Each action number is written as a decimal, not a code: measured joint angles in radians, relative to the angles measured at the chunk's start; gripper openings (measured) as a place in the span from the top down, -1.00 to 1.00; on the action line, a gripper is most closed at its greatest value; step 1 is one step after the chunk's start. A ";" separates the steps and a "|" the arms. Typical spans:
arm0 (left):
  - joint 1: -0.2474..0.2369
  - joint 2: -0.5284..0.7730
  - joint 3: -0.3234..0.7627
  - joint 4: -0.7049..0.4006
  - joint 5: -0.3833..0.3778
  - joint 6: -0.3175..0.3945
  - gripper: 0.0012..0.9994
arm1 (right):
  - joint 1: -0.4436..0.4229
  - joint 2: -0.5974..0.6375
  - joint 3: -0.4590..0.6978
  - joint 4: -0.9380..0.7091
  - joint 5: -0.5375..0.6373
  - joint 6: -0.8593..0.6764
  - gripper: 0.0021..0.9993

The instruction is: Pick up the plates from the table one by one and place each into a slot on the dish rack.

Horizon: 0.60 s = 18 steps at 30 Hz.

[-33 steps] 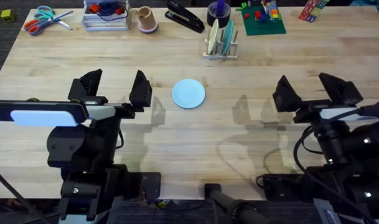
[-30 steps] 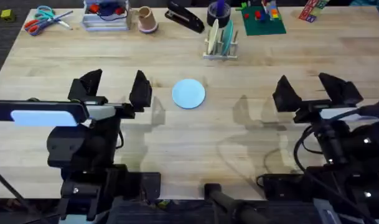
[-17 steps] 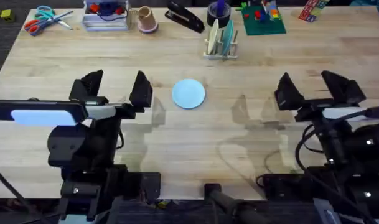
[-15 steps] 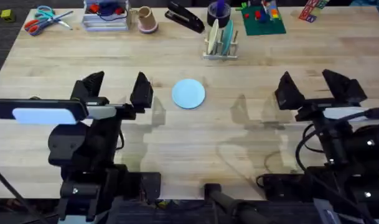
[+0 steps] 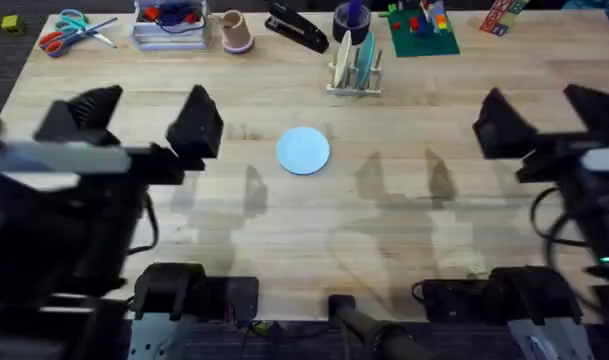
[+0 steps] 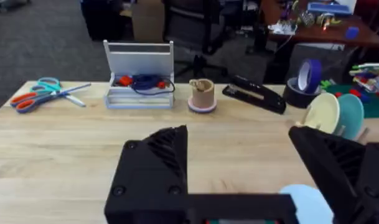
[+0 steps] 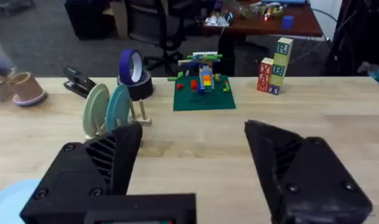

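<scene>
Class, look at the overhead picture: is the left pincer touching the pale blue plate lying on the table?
Apart. In the overhead view the left pincer sits open, well to the side of the pale blue plate, with bare table plainly showing between them.

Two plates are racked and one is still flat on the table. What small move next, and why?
Probably swing the left gripper toward the pale blue plate and lower over its rim. It is open and nearest the plate, which lies flat and alone mid-table; the dish rack still shows free slots.

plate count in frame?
3. A pale blue round plate lies flat mid-table; a cream plate and a teal plate stand upright in the cream dish rack. Others may be hidden.
</scene>
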 joint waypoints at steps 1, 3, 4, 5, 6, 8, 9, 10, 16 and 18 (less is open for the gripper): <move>0.000 0.032 0.041 -0.030 0.000 -0.001 -0.99 | 0.000 0.032 0.045 -0.036 0.000 0.000 -0.99; 0.000 0.101 0.129 -0.097 -0.002 -0.002 -0.99 | 0.000 0.094 0.130 -0.110 0.000 0.000 -0.99; 0.000 0.138 0.177 -0.137 -0.003 -0.002 -0.99 | 0.000 0.129 0.177 -0.150 0.000 0.000 -0.99; 0.000 0.178 0.223 -0.172 -0.004 -0.002 -0.99 | 0.000 0.166 0.223 -0.193 0.000 0.000 -0.99; 0.000 0.216 0.269 -0.207 -0.005 -0.002 -0.99 | 0.000 0.198 0.265 -0.234 0.000 0.000 -0.99; 0.000 0.298 0.362 -0.288 -0.007 -0.003 -0.99 | 0.000 0.266 0.347 -0.305 0.000 0.000 -0.99; 0.000 0.340 0.410 -0.332 -0.007 -0.003 -0.99 | 0.000 0.302 0.388 -0.344 0.000 0.000 -0.99; 0.000 0.383 0.454 -0.375 -0.007 -0.003 -0.99 | 0.000 0.340 0.432 -0.387 0.000 0.000 -0.99; 0.000 0.651 0.726 -0.657 -0.007 -0.003 -0.99 | 0.000 0.538 0.641 -0.619 0.000 0.000 -0.99; 0.000 0.732 0.808 -0.729 -0.006 -0.003 -0.99 | 0.000 0.596 0.697 -0.680 0.000 0.000 -0.99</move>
